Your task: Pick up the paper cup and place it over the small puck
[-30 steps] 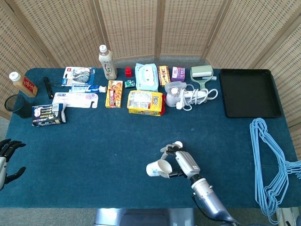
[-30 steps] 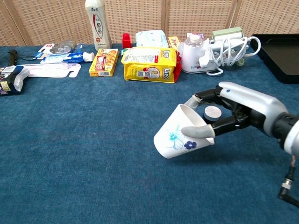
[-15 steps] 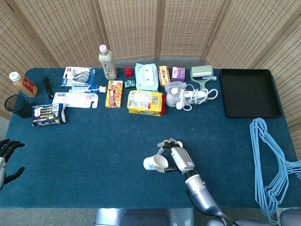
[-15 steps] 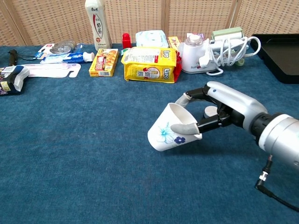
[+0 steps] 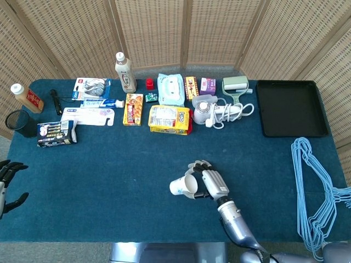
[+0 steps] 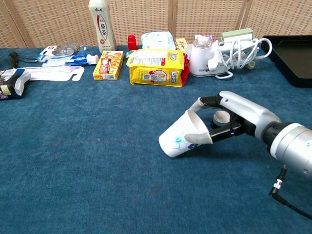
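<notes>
My right hand [image 6: 229,119] [image 5: 211,182] holds the white paper cup [image 6: 183,137] [image 5: 182,186] with a blue flower print. The cup is tilted on its side, mouth towards the hand, low over the blue cloth. The small puck [image 6: 221,117], grey-white and round, lies on the cloth just behind the cup's rim, inside the curl of the fingers; the head view hides it under the hand. My left hand [image 5: 7,183] hangs at the far left edge, fingers apart, holding nothing.
A row of goods lines the back: yellow snack bag [image 5: 169,119], white appliance with cord [image 5: 211,110], boxes, bottle [image 5: 125,72]. A black tray [image 5: 290,107] sits back right, blue hangers [image 5: 318,192] at the right edge, a black cup [image 5: 19,122] far left.
The right hand has tipped the cup further onto its side and brought it lower, shifting it slightly right towards the puck. The left hand has barely moved.
</notes>
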